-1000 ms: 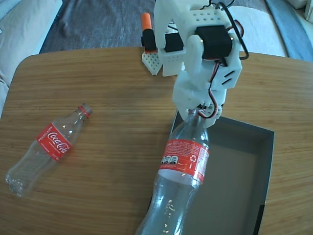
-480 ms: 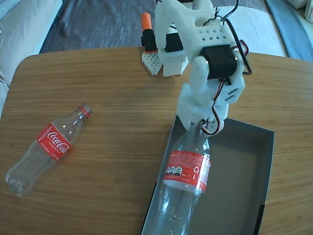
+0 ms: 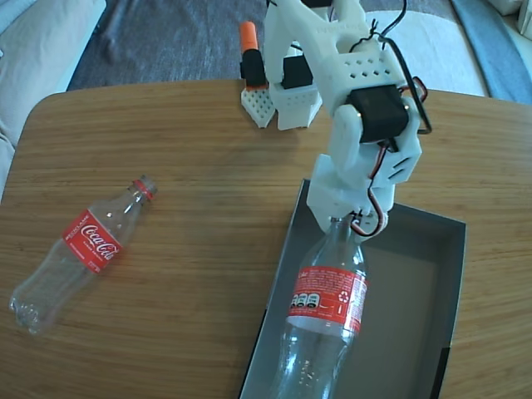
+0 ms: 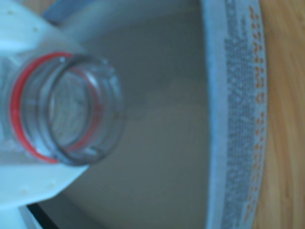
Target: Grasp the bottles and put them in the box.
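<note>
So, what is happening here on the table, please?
A white robot arm holds one clear Coca-Cola bottle by its neck with its gripper, over the dark grey box. The bottle is held nearly level, neck toward the far side, its body above the box's left part in the fixed view. The wrist view shows the open, capless mouth with its red ring and the grey inside of the box behind it. A second bottle lies on its side on the wooden table, far left, not yet picked up.

Looks like a home living room: rounded wooden table (image 3: 208, 150), grey rug (image 3: 166, 41) beyond its far edge, pale cushion (image 3: 37, 50) past its far left corner.
</note>
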{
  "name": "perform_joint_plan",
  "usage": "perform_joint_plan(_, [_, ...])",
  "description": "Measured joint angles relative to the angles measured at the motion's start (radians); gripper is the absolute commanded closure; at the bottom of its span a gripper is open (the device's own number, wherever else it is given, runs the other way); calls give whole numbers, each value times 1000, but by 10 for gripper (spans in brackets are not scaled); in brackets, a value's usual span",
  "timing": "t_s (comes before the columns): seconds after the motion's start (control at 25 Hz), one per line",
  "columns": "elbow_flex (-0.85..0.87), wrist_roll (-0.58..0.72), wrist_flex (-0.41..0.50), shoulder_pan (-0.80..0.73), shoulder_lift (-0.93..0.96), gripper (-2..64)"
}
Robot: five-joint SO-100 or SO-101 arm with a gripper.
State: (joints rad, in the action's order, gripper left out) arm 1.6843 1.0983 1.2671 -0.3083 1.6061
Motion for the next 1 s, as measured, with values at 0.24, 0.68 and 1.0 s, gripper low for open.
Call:
perform_joint_plan(0.24, [29,-2,0,0,0,618])
perform_joint_plan(0.68, [75,-58,-69,0,-9,618])
perform_joint_plan(1.0, [124,-55,-110,-17,-9,618])
